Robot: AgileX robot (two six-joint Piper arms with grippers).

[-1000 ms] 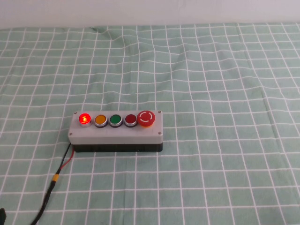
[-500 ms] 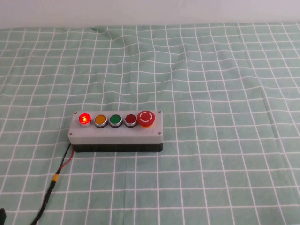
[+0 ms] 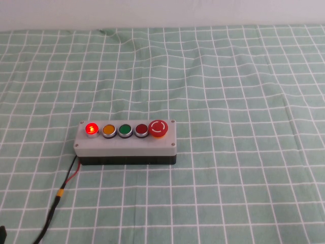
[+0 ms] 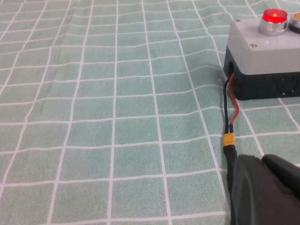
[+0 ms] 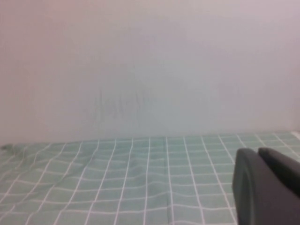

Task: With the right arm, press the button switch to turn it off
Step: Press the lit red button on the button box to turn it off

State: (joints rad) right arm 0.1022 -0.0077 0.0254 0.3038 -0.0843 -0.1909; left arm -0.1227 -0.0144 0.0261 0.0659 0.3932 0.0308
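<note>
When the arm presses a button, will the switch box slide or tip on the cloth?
Probably stays put: the switch box is low, wide and flat on the cloth. It may creep, since the cloth is wrinkled. Left gripper sits by its cable; right gripper faces the wall.
</note>
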